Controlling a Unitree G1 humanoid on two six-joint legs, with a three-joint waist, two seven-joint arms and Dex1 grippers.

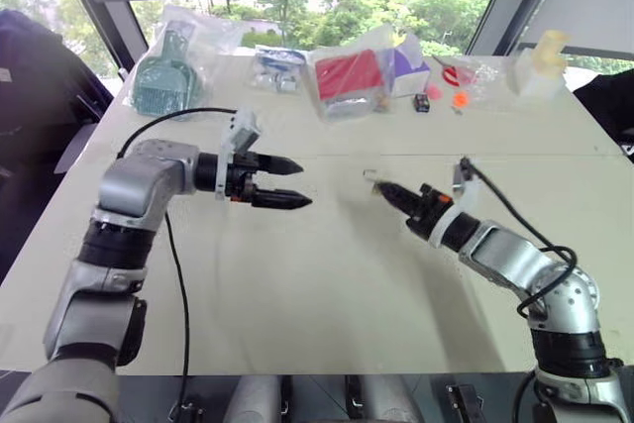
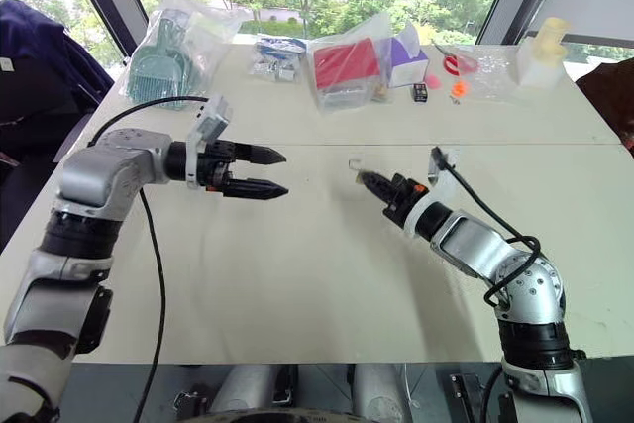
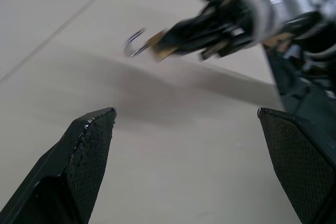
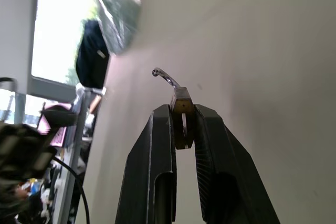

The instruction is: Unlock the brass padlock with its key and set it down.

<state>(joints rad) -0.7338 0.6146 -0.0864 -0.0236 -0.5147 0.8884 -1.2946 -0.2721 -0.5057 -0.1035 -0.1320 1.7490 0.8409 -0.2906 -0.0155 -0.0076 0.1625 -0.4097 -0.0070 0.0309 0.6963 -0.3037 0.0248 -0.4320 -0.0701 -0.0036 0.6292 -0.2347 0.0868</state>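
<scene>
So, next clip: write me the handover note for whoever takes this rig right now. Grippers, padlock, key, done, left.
Left gripper: open, nothing in it, above the table, pointing toward the right one.
Right gripper: shut on the brass padlock, held above the table.
Padlock: shackle swung free at one end, so it looks unlocked.
Key: cannot make it out in any view.
Done: unlocking, apparently.
Left: set the padlock down on the table and release it.
</scene>
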